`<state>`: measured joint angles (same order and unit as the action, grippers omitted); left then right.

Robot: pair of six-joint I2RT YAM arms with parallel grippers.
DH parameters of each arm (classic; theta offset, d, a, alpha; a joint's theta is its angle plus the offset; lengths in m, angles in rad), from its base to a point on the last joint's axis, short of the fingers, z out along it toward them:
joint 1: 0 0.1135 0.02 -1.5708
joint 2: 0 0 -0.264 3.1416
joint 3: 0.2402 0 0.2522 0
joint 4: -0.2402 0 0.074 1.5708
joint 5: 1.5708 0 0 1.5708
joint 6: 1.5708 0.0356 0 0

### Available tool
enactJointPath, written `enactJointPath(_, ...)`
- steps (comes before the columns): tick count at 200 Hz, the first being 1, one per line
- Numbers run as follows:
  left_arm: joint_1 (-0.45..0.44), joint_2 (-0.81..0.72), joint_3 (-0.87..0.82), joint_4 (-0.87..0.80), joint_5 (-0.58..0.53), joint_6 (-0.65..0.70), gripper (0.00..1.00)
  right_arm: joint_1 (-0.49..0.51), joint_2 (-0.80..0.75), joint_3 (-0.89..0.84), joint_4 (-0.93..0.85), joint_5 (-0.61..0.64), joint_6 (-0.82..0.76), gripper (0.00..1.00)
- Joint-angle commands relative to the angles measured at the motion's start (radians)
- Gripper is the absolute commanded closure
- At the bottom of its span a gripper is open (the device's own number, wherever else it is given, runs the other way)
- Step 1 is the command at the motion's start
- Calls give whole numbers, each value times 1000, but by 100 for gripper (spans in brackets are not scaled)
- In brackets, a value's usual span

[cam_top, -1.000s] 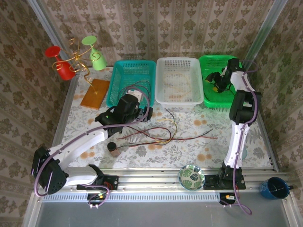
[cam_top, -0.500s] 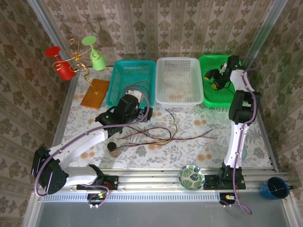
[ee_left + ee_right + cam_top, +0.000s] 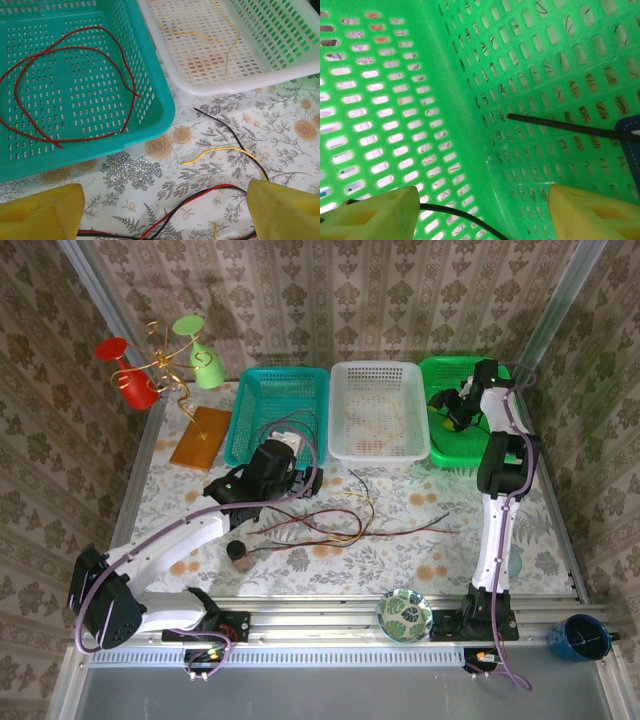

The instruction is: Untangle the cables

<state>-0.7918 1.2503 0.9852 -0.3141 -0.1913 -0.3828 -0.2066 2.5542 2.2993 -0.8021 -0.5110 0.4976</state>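
A tangle of red, black and yellow cables (image 3: 340,525) lies on the flowered table in front of the baskets. My left gripper (image 3: 311,480) hovers over its left end, open, and red and black strands (image 3: 200,197) run on the table between its yellow fingers, gripped by neither. One red cable (image 3: 75,50) is coiled in the teal basket (image 3: 165,107). A yellow cable (image 3: 225,45) lies in the white basket (image 3: 215,87). My right gripper (image 3: 445,408) is inside the green basket (image 3: 455,365), open; a black cable (image 3: 460,217) passes beside its left finger (image 3: 375,212).
A wooden board (image 3: 200,437) and a stand with red and green cups (image 3: 160,365) sit at the back left. A small dark cylinder (image 3: 238,552) rests near the left arm. A patterned bowl (image 3: 404,614) and a blue mug (image 3: 583,637) are at the front edge.
My right gripper has shifted slightly left inside the green basket. The left arm and the cables on the table have not moved.
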Motion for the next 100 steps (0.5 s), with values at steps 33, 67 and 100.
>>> enactJointPath(33, -11, -6, 15, -28, -10, -9, 15, -8, -92, -1, -35, 6, -1, 29)
enactJointPath(67, -13, -15, 10, -29, 1, -10, 15, -37, -244, -71, -6, 16, 20, 28)
enactJointPath(100, -18, -17, -4, -22, 14, -16, 15, -35, -398, -202, 5, 63, 21, 27)
